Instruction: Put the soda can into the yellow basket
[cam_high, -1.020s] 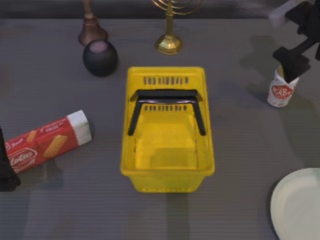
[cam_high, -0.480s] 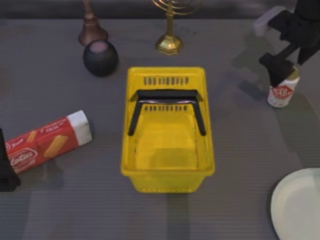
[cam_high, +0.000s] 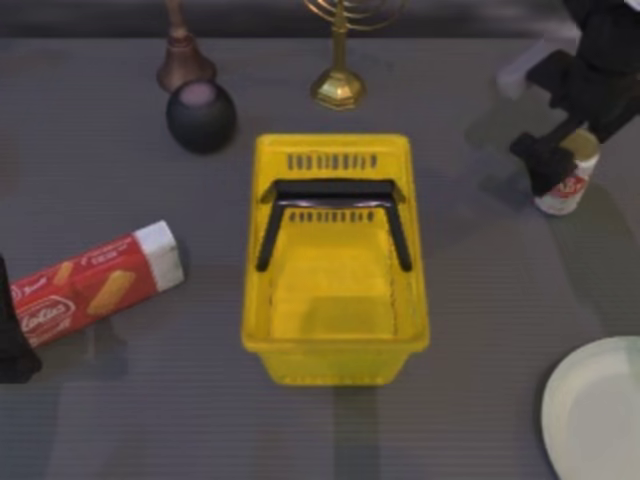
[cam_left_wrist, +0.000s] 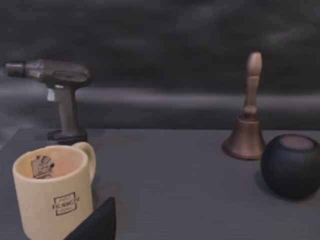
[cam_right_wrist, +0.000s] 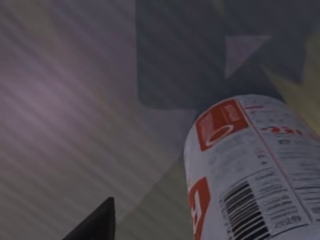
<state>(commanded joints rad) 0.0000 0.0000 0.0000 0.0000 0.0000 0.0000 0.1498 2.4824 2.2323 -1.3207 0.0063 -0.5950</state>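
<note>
The soda can (cam_high: 569, 186), white-silver with red lettering, stands upright on the table at the right, well apart from the yellow basket (cam_high: 336, 361) in the middle. The basket's black handles lie folded across its rim and nothing lies inside. My right gripper (cam_high: 560, 166) hangs over the can, open, with one dark finger (cam_high: 543, 163) down beside the can's left side. In the right wrist view the can (cam_right_wrist: 250, 170) fills the frame close up, with a gap between it and the fingertip (cam_right_wrist: 97, 222). My left gripper (cam_high: 12, 345) is parked at the table's left edge, open.
A long red biscuit packet (cam_high: 90, 282) lies left of the basket. Behind the basket stand a black ball (cam_high: 201, 115), a bronze bell (cam_high: 184, 60) and a gold candle stand (cam_high: 339, 85). A white plate (cam_high: 598, 408) sits at the front right. The left wrist view shows a mug (cam_left_wrist: 52, 192) and a drill (cam_left_wrist: 57, 95).
My right gripper has moved left and lower over the can, its finger now beside the can's left side. The can, basket and left arm have stayed put.
</note>
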